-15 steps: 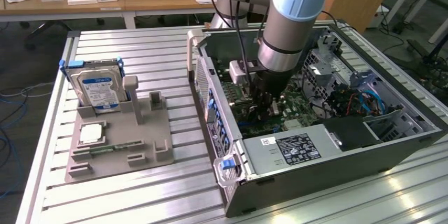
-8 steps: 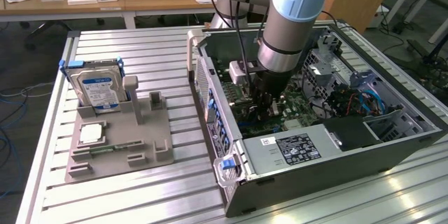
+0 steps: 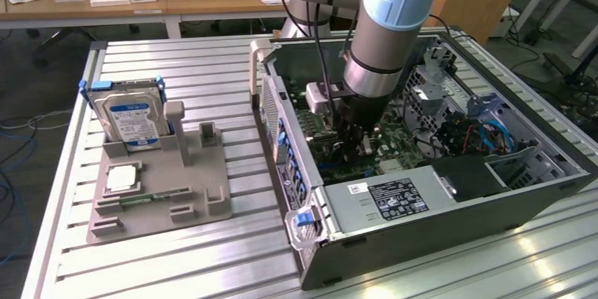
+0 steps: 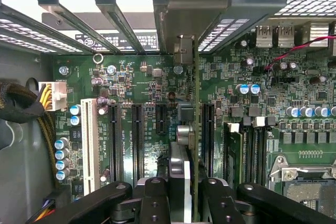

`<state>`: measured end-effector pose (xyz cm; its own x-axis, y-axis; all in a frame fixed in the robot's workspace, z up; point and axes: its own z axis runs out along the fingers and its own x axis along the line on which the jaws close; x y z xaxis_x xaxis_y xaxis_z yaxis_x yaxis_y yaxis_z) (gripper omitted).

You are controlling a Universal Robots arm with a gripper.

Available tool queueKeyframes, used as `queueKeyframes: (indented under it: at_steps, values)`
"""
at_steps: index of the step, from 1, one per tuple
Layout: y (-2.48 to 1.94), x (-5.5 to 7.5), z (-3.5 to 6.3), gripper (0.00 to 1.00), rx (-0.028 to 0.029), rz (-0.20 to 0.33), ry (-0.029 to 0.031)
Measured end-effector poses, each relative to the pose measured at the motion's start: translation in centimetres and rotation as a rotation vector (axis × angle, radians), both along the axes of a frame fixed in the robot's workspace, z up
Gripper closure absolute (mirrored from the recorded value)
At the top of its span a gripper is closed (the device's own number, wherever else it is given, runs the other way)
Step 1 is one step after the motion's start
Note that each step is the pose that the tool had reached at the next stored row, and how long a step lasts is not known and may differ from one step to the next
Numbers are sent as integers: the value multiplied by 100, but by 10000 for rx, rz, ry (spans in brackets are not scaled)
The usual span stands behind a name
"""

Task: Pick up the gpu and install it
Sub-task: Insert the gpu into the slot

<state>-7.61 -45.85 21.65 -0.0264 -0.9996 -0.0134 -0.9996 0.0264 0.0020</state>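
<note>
Inside the open grey metal computer case (image 3: pixel 439 208), our black two-fingered gripper (image 4: pixel 191 195) pinches the gpu (image 4: pixel 196 129), a thin dark green circuit card seen edge-on as a slim strip with a silver bracket at its far end, and we judge it is held upright so that its lower edge can meet a long black expansion slot (image 4: pixel 137 140) on the green motherboard (image 4: pixel 294 77). We see the card standing among the slots, close over the board, though whether it is seated we cannot tell; on the ribbed aluminium table (image 3: pixel 187 68) the grey plastic parts holder (image 3: pixel 159 194) keeps the silver hard drive with a blue-white label (image 3: pixel 129 120) upright.
</note>
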Motion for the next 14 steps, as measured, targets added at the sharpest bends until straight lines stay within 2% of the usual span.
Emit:
queueKeyframes:
  at_steps: [14]
  values:
    - [1, -2, -22, 72, 2, 0, -2]
